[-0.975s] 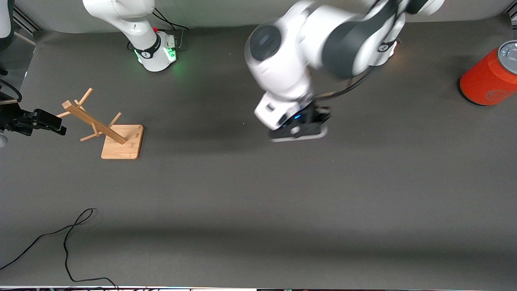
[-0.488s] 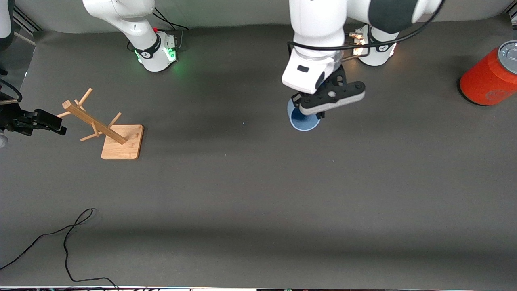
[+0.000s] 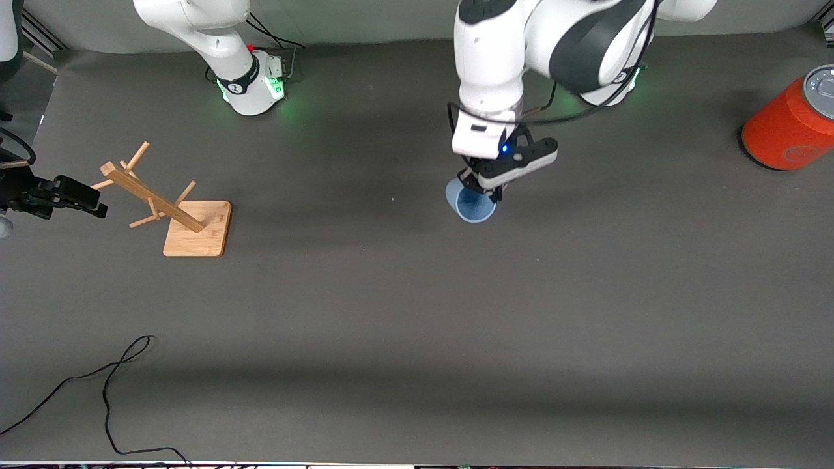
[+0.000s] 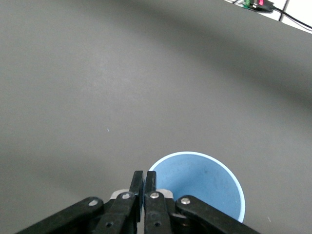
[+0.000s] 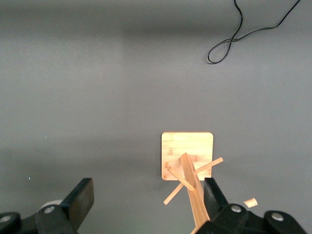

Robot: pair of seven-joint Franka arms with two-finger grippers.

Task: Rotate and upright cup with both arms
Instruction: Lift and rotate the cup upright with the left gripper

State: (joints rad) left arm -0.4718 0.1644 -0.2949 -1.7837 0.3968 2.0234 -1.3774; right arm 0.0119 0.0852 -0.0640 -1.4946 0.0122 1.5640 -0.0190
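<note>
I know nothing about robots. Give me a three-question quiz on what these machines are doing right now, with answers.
1. True or false: the left claw is clamped on the rim of the cup.
2. Which way does the cup's mouth face? A) down onto the table B) up C) sideways toward the orange-red cylinder
3. Fill in: the right claw, fingers spread, hangs over the wooden ____.

Key
1. True: in the left wrist view the fingers pinch the rim wall.
2. B: its blue inside shows from above.
3. rack; that arm waits.
</note>
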